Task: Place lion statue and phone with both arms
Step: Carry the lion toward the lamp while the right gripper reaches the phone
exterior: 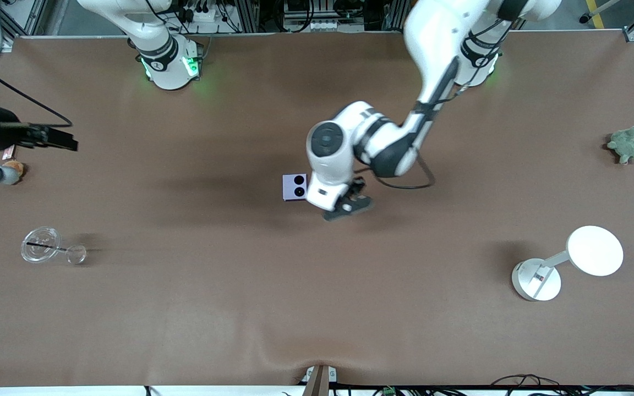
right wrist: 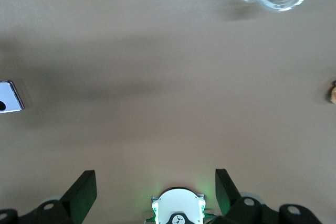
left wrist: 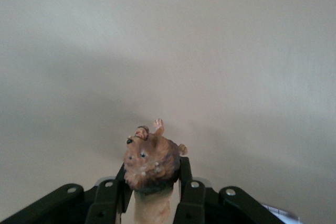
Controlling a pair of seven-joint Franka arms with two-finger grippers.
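Note:
The lion statue (left wrist: 152, 163), a small reddish-brown figurine with a darker mane, is clamped between my left gripper's (left wrist: 154, 184) black fingers. In the front view the left gripper (exterior: 347, 206) is low over the middle of the table, right beside the phone (exterior: 295, 187), and the statue is hidden under the hand. The phone is pale lavender with two black circles and lies flat; its edge shows in the right wrist view (right wrist: 9, 97). My right gripper (exterior: 55, 138) hangs open and empty over the right arm's end of the table (right wrist: 155, 187).
A round brown plush toy (exterior: 14, 169) lies under the right arm. A clear footed glass (exterior: 42, 245) lies on its side nearer the front camera. A green plush toy (exterior: 628, 144) and a white round stand (exterior: 567, 264) sit at the left arm's end.

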